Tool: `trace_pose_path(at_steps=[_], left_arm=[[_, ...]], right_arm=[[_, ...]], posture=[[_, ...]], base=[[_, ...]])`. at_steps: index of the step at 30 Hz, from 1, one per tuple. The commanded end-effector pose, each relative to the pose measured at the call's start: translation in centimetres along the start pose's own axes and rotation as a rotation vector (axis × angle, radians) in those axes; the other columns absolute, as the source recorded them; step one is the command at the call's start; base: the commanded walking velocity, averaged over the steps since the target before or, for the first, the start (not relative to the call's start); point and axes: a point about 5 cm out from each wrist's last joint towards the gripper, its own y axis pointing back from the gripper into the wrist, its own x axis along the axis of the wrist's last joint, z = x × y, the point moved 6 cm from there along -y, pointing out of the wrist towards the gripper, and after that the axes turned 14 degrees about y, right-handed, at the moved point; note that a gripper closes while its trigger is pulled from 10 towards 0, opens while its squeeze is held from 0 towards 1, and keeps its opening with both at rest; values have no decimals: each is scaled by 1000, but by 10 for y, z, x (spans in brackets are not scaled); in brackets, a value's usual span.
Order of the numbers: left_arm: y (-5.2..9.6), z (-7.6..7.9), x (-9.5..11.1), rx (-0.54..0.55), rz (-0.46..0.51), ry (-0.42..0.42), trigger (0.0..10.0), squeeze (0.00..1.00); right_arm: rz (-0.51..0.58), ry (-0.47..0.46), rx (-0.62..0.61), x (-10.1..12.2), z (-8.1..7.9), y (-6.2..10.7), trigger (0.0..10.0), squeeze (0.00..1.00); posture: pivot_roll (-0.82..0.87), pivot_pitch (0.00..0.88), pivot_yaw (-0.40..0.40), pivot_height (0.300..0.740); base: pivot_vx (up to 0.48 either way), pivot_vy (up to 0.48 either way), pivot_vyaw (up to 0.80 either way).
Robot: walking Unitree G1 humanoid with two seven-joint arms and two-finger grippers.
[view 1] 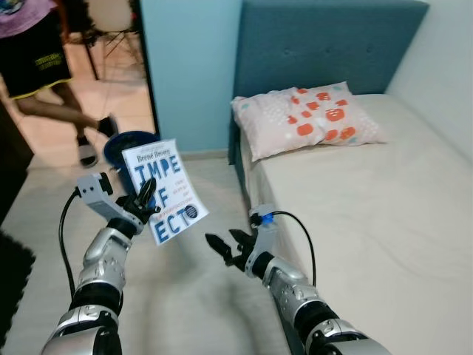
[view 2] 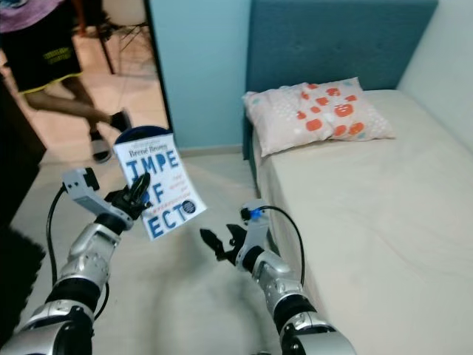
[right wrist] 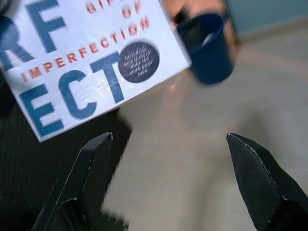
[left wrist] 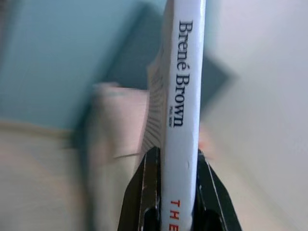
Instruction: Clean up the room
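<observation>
Left eye view, left gripper (view 1: 145,200) grasping a white book (view 1: 164,189) above the pale floor (view 1: 185,296), right gripper (view 1: 225,246) spread apart near the bed (view 1: 369,214), left wrist view, fingers (left wrist: 144,192) clamp the book's spine, right wrist view, blue bin (right wrist: 206,48) beyond the book.

White book (view 1: 164,188), upright, above floor

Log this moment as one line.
left gripper: shut on book, held up | right gripper: open, empty | bin: behind book | person: doorway
</observation>
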Motion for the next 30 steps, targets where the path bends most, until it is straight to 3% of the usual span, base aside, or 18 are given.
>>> trace_pose_path(at_steps=[1, 4, 6, 8, 10, 13, 16, 20, 25, 30], left_arm=[[-8, 17, 4, -89, 8, 11, 10000, 0], [-10, 39, 1, -214, -8, 58, 10000, 0], [-10, 39, 1, -214, -8, 58, 10000, 0], [-11, 54, 1, -291, -17, 95, 10000, 0], [-11, 58, 2, -313, -17, 109, 10000, 0], [-12, 61, 3, -326, -17, 130, 10000, 0], [-17, 71, 9, -349, 6, 135, 10000, 0], [-22, 83, 13, -376, 32, 123, 10000, 0], [-24, 87, 21, -377, 69, 125, 10000, 0], [-27, 93, 43, -390, 152, 117, 10000, 0]], right_arm=[[29, -22, 5, 6, 0, -1, 10000, 0], [124, -108, 31, 24, -1, -2, 10000, 0], [124, -108, 31, 24, -1, -2, 10000, 0], [225, -182, 64, 47, -3, -3, 10000, 0], [265, -208, 78, 56, -3, -3, 10000, 0], [313, -239, 99, 67, -4, -3, 10000, 0], [434, -319, 140, 95, -5, 2, 10000, 0], [517, -387, 162, 109, -2, 9, 10000, 0], [574, -429, 210, 118, -6, 18, 10000, 0], [668, -474, 310, 132, -17, 38, 10000, 0]], posture=[[-54, 75, -43, 740], [-53, 78, -43, 740], [-53, 78, -43, 740], [-57, 75, -41, 740], [-57, 74, -41, 740], [-60, 72, -39, 740], [-60, 67, -37, 740], [-61, 65, -33, 740], [-66, 63, -28, 740], [-72, 66, -26, 740]], base=[[480, 0, -675], [480, 0, -677], [480, 0, -675], [377, 0, -675], [300, 0, -675], [100, 0, -675], [0, 0, -667], [0, 0, -663], [0, 0, -663], [0, 0, -660]])
